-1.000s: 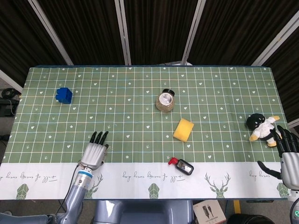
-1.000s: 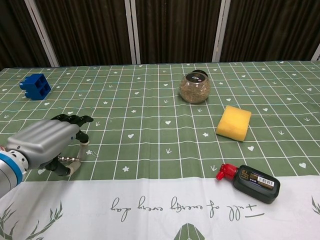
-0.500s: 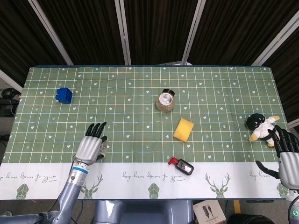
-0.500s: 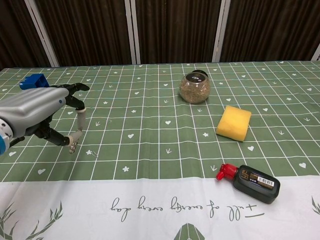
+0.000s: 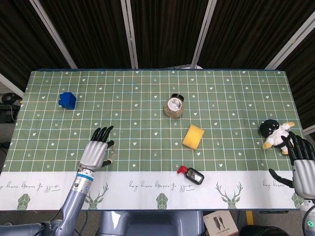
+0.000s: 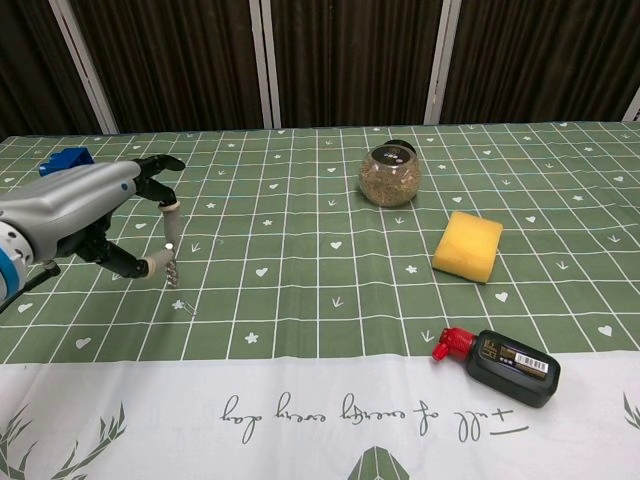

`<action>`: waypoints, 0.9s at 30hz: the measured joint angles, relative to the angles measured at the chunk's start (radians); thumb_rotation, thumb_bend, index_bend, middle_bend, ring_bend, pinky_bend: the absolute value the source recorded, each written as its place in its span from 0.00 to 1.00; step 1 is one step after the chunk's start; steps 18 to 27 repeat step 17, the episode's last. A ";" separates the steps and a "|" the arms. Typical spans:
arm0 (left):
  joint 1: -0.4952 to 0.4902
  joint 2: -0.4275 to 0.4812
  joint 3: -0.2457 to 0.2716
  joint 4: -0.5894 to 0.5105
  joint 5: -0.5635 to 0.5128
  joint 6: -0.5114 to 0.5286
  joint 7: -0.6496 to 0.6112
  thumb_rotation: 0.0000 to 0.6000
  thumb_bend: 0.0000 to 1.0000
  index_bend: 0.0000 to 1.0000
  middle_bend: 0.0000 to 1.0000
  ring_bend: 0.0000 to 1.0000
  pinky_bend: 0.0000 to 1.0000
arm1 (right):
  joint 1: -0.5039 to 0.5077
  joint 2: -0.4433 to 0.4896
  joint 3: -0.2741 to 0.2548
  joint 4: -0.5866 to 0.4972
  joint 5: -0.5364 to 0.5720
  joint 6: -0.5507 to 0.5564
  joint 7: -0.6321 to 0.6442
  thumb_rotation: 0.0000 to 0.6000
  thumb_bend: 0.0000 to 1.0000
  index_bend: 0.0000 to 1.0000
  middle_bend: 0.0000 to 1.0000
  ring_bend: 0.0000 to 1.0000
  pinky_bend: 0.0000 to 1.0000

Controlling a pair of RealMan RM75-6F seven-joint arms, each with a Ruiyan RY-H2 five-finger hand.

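Pinching a small metal screw (image 6: 173, 270) between thumb and fingertip, the left hand (image 5: 97, 150) hovers above the tablecloth (image 5: 147, 98).
Held upright, likely lifted for carrying; the right hand (image 5: 301, 164), fingers spread and empty, waits near the plush penguin (image 5: 275, 133).

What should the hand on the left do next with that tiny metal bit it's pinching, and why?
Probably raise it a little higher before carrying it anywhere. The left hand pinches the small metal piece between thumb and a finger, and the piece's lower end hangs close above the green tablecloth. A second small metal piece lies on the cloth nearby, so a low sweep might snag it.
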 measured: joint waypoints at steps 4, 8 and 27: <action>-0.005 -0.015 0.001 0.004 -0.013 -0.009 -0.012 1.00 0.50 0.62 0.02 0.00 0.00 | 0.000 -0.001 0.000 0.002 -0.001 0.001 0.000 1.00 0.11 0.09 0.00 0.00 0.07; -0.010 -0.031 0.009 0.012 -0.009 -0.009 -0.015 1.00 0.50 0.62 0.02 0.00 0.00 | -0.002 0.000 -0.001 0.005 0.001 0.002 0.004 1.00 0.10 0.09 0.00 0.00 0.07; -0.013 -0.041 0.019 0.017 -0.006 -0.002 -0.011 1.00 0.50 0.62 0.02 0.00 0.00 | -0.006 0.005 -0.001 0.003 0.001 0.006 0.008 1.00 0.11 0.09 0.00 0.00 0.07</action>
